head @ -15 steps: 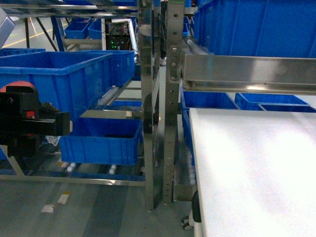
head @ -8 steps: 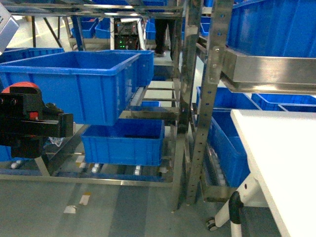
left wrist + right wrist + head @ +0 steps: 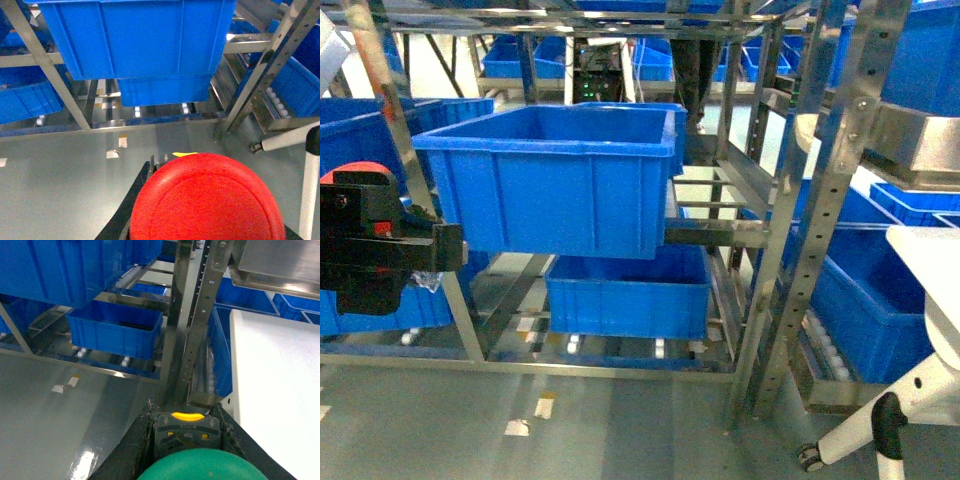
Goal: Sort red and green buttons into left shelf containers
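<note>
The red button [image 3: 207, 200] fills the bottom of the left wrist view, and my left gripper [image 3: 186, 159] is shut on it. In the head view its red cap [image 3: 358, 172] shows at the left edge on top of the left gripper [image 3: 420, 245]. My right gripper [image 3: 185, 412] is shut on the green button [image 3: 200, 467], with the dark switch block [image 3: 186, 427] between the fingers; this gripper is outside the head view. One large blue left shelf container [image 3: 550, 180] sits on the shelf ahead, well above and beyond the left gripper. A second one [image 3: 360, 125] stands further left.
A smaller blue bin [image 3: 625, 290] rests on the low shelf level. Steel shelf uprights [image 3: 800, 230] stand right of the bins. A white table [image 3: 930, 250] with a castered leg [image 3: 880, 430] is at the right edge. Bits of tape [image 3: 520, 427] lie on the grey floor.
The head view has swung left: the shelf and its bins slid right towards the middle, and the white table moved off to the right edge. The left gripper keeps its hold.
</note>
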You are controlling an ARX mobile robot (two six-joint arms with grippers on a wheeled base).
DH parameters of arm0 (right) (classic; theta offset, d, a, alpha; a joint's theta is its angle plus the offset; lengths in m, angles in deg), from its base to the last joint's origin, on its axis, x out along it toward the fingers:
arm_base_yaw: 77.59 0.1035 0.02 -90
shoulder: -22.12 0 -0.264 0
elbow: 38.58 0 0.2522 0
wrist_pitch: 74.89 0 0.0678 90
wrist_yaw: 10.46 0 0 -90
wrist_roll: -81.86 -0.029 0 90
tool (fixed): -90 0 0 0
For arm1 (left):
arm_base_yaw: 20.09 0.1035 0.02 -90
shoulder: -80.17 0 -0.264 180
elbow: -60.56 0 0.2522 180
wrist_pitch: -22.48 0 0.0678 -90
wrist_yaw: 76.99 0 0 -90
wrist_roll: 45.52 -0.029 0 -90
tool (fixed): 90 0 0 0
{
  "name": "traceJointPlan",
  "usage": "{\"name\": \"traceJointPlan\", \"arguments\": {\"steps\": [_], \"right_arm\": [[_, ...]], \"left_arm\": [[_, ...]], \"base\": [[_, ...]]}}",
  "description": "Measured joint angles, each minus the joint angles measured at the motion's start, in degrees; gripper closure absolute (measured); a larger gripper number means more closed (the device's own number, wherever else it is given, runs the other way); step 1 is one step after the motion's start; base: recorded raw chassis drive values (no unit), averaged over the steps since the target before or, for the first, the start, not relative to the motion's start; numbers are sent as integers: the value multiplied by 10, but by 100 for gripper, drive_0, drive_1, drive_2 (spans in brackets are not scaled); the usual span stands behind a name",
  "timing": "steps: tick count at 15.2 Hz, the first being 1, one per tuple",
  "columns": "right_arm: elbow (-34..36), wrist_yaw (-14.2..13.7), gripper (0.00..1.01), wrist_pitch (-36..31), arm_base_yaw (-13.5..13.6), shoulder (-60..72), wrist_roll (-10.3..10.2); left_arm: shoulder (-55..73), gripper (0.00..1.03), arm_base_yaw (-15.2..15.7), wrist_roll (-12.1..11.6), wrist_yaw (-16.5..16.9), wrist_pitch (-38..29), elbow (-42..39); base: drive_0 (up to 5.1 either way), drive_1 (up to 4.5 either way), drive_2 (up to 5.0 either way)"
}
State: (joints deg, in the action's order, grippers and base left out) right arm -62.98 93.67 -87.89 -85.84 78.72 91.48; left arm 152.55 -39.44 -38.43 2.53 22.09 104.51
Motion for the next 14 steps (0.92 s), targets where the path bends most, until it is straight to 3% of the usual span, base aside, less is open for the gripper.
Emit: {"name": "traceJointPlan", "arguments": {"steps": [14], "right_arm": [[0,0,73,-1,0,-1,0]], "left_arm": [[0,77,-1,0,1,0,0]], "base": [[-496,250,250]]}}
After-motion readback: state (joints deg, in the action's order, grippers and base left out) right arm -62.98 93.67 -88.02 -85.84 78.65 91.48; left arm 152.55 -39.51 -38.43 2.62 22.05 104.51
